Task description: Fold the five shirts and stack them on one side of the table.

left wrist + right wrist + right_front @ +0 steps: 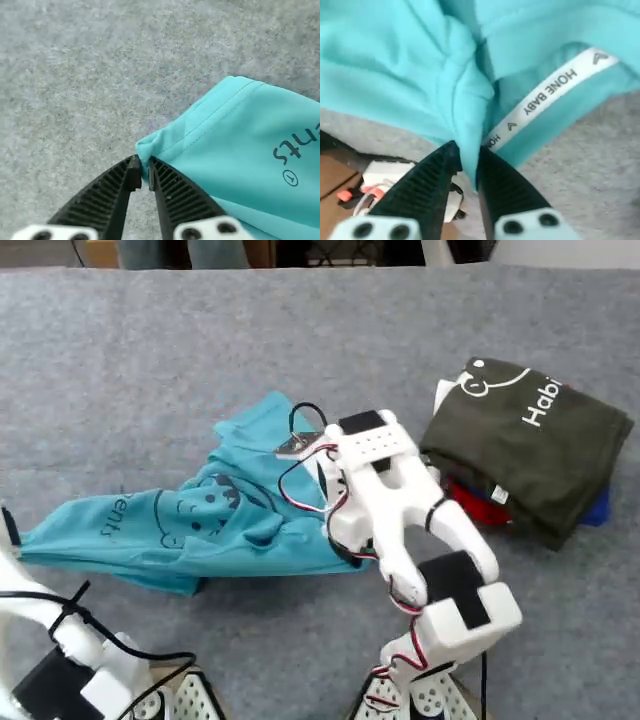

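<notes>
From above, teal shirt (200, 515) lay rumpled mid-worktop (150, 360), folded pile (525, 445) well apart. Left wrist view: left fingers (115, 190) pinched a corner. Right wrist view: right fingers (425, 185) pinched a fold by the neck label (545, 95).

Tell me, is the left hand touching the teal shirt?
Touching. The left wrist view shows the left hand shut on a corner of the teal shirt, with the cloth pinched between its tips.
</notes>
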### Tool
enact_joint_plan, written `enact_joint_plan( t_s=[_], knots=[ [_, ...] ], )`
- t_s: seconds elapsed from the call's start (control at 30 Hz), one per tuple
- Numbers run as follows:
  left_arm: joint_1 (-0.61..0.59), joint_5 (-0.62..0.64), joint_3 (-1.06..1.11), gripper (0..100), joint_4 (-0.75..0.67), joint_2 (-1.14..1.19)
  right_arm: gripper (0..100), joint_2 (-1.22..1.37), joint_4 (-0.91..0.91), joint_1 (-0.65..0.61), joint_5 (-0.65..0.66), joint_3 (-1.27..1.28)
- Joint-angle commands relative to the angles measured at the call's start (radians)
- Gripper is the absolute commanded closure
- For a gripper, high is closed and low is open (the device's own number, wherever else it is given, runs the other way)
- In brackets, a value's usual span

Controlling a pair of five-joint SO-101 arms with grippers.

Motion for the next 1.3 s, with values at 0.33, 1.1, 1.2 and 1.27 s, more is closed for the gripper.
enact_joint_plan(
  t_s=[0.33,1.1,1.2,1.27],
  knots=[
    [-0.13,-0.084,0.033,97,0.005,-0.032,79.8,-0.156,0.14,-0.023,0.064,-0.101],
    [-0.186,-0.199,0.104,97,0.0,-0.034,87.3,0.349,-0.178,-0.41,-0.144,-0.51],
    [-0.188,-0.199,0.104,97,-0.002,-0.034,97.6,0.389,-0.121,-0.41,-0.153,-0.558],
    [-0.188,-0.199,0.101,97,-0.002,-0.034,96.9,0.387,-0.049,-0.41,-0.153,-0.578]
  ],
)
